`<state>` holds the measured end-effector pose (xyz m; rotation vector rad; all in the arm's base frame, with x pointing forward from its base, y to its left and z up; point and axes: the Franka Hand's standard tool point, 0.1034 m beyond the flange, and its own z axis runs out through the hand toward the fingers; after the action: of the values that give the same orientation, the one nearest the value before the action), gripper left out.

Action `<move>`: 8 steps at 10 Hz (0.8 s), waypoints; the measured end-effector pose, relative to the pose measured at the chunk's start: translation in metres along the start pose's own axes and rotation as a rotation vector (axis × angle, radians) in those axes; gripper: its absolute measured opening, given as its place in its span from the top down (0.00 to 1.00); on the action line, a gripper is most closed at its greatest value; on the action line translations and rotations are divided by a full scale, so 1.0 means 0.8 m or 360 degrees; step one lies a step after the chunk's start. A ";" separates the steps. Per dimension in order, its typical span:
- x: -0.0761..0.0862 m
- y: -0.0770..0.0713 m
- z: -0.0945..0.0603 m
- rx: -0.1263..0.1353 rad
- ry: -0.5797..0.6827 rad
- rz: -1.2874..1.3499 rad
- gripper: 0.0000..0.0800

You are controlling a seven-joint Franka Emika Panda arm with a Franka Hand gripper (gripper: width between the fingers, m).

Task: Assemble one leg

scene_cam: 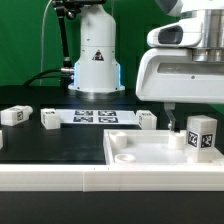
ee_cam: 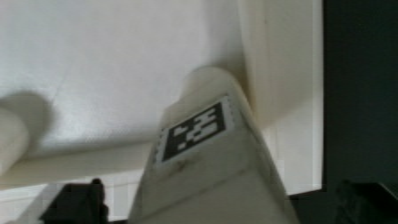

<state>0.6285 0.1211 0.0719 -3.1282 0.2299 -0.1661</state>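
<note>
A white leg (scene_cam: pixel 203 135) with a black-and-white tag stands upright in the near corner of the white tabletop (scene_cam: pixel 135 152), on the exterior view's right. My gripper (scene_cam: pixel 188 122) hangs just above it, with one dark finger (scene_cam: pixel 170 117) showing beside the leg. In the wrist view the leg (ee_cam: pixel 210 150) lies between my two dark fingers (ee_cam: pixel 75 202), with a narrow gap on each side, so the jaws stand open around it. The tabletop's floor (ee_cam: pixel 107 60) and rim (ee_cam: pixel 279 60) lie beyond the leg.
Three more white legs lie on the black table: two on the exterior view's left (scene_cam: pixel 14 115) (scene_cam: pixel 50 119) and one just behind the tabletop (scene_cam: pixel 147 119). The marker board (scene_cam: pixel 95 117) lies in front of the robot base (scene_cam: pixel 95 62).
</note>
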 end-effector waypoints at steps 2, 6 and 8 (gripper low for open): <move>0.001 -0.002 -0.001 -0.0011 0.0005 -0.0142 0.19; 0.003 0.000 -0.002 -0.0040 0.0011 -0.0279 0.34; 0.003 0.000 -0.002 -0.0040 0.0010 -0.0266 0.51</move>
<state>0.6305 0.1207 0.0734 -3.1706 -0.0307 -0.1748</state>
